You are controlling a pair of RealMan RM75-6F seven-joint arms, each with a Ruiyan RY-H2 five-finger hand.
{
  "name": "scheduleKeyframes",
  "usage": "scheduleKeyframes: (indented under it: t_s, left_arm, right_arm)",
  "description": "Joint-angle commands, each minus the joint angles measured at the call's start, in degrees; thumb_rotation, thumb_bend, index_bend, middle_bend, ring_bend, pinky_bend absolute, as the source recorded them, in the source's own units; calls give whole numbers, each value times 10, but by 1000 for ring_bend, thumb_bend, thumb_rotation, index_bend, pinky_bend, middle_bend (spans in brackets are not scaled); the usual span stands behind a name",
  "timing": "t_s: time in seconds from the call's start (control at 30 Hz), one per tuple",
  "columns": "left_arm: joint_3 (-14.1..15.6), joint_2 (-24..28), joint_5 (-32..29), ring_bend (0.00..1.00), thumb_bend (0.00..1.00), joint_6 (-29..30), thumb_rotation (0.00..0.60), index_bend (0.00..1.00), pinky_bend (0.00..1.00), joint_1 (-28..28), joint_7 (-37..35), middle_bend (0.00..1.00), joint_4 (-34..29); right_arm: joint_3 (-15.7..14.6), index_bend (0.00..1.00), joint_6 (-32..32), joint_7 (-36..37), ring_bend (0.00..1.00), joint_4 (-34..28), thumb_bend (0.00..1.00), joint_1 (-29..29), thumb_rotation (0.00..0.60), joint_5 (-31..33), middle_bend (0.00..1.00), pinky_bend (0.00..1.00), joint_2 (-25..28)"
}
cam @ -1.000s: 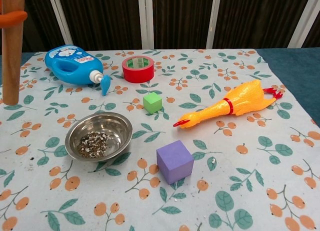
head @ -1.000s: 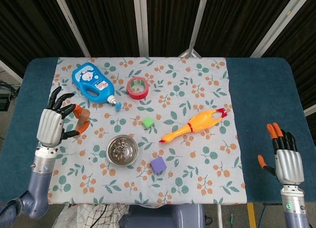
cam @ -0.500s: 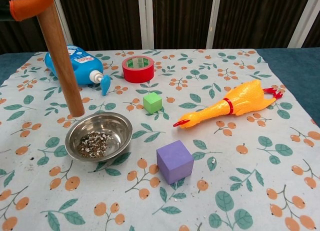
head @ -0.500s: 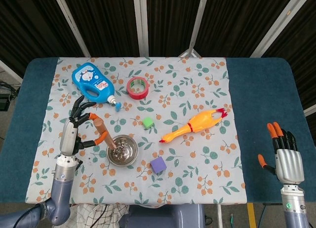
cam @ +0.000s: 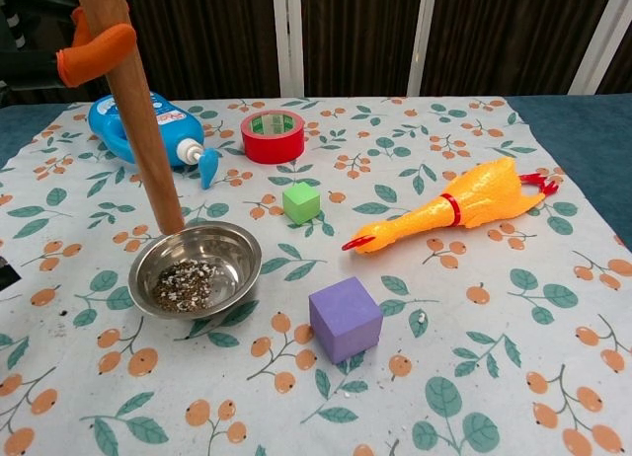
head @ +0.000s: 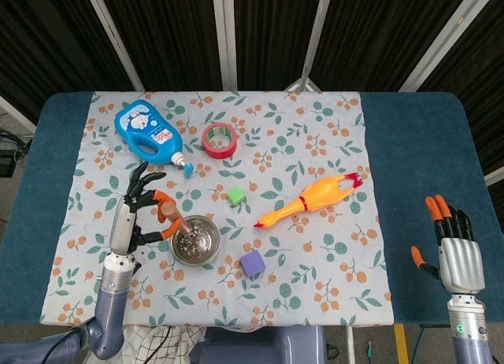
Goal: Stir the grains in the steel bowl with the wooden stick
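The table (head: 417, 143), blue at both ends under a flowered cloth (head: 299, 135), looks the same as a second ago, and nothing lying on it has shifted. What has changed is the left arm. It has swung in from the left edge of the head view toward the lower middle, carrying the left hand (head: 134, 214) with it. That hand is clamped around the wooden stick (cam: 138, 111), orange fingertips (cam: 94, 53) wrapped on the shaft near the top of the chest view. A second ago the stick stood upright at the far left of that view. Now it leans, its lower end just over the back rim of the steel bowl (cam: 222, 247), and seems not yet down among the grains (cam: 184, 283), which lie in a loose patch on the near left of the bowl floor.

My reading: the approach is almost finished and the stirring has not begun. The tip needs to drop and come forward into the grains.

The right hand (head: 453, 250) waits at the lower right of the head view, unmoved, fingers straight and holding nothing.

The other things are the blue bottle (head: 148, 132) at upper left, the rubber chicken (head: 311, 198) right of centre, the red tape roll (head: 220, 139), the purple block (head: 252, 262) and the green block (head: 235, 195).
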Motion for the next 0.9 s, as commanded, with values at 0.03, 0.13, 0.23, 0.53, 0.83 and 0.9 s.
scheduleKeyframes:
  t_s: [0.03, 0.13, 0.23, 0.53, 0.83, 0.9]
  left_arm:
    - [3, -11, 7, 222, 818, 1, 600, 639, 0, -4, -3, 772, 19]
    - [2, -16, 5, 222, 818, 0, 600, 639, 0, -6, -8, 772, 27]
    - [3, -20, 7, 222, 818, 1, 600, 639, 0, -8, -12, 771, 33]
    - [10, -28, 12, 227, 817, 5, 600, 639, 0, -7, -18, 772, 41]
    - [22, -36, 11, 227, 817, 7, 600, 639, 0, 0, -21, 772, 42]
    - [24, -38, 11, 227, 817, 7, 600, 639, 0, 2, -23, 772, 45]
  right_arm:
    - [0, 0, 0, 0, 0, 1, 353, 0, 600, -1, 0, 0, 0]
    - [0, 0, 0, 1, 0, 2, 352, 1, 600, -2, 0, 0, 0]
    - [0, 0, 0, 2, 0, 3, 353, 1, 600, -2, 0, 0, -1]
    - [-1, 0, 0, 1, 0, 2, 353, 0, 600, -1, 0, 0, 0]
    - [-1, 0, 1, 0, 0, 2, 353, 0, 600, -1, 0, 0, -1]
    - [-1, 0, 1, 0, 0, 2, 353, 0, 600, -1, 0, 0, -1]
